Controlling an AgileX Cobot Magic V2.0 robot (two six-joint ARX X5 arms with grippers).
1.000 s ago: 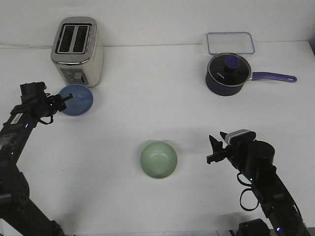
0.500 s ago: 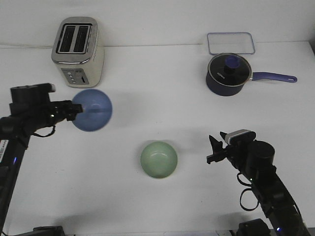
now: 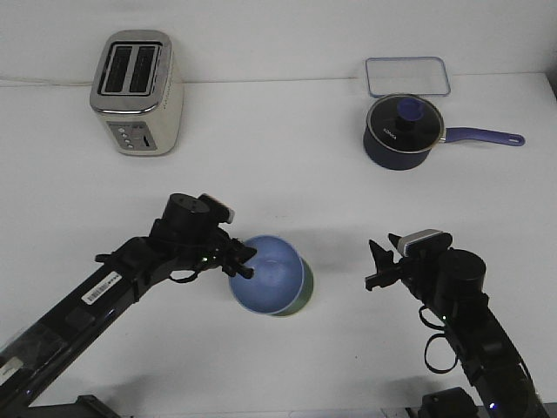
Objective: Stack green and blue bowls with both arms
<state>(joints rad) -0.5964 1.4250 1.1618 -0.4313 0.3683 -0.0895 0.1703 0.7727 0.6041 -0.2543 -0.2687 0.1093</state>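
Note:
In the front view the light blue bowl (image 3: 271, 273) is held over the pale green bowl (image 3: 305, 292), of which only a sliver of rim shows at the lower right. My left gripper (image 3: 240, 259) is at the blue bowl's left rim and is shut on it. My right gripper (image 3: 378, 266) hangs to the right of the bowls, apart from them, with nothing in it; its jaws look slightly apart.
A silver toaster (image 3: 137, 91) stands at the back left. A dark navy lidded saucepan (image 3: 403, 132) with a purple handle and a clear lidded container (image 3: 407, 76) stand at the back right. The white table (image 3: 278, 174) lies under all of it.
My left arm has carried the blue bowl from beside the toaster, right and toward the front, to over the green bowl. The right arm has not moved.

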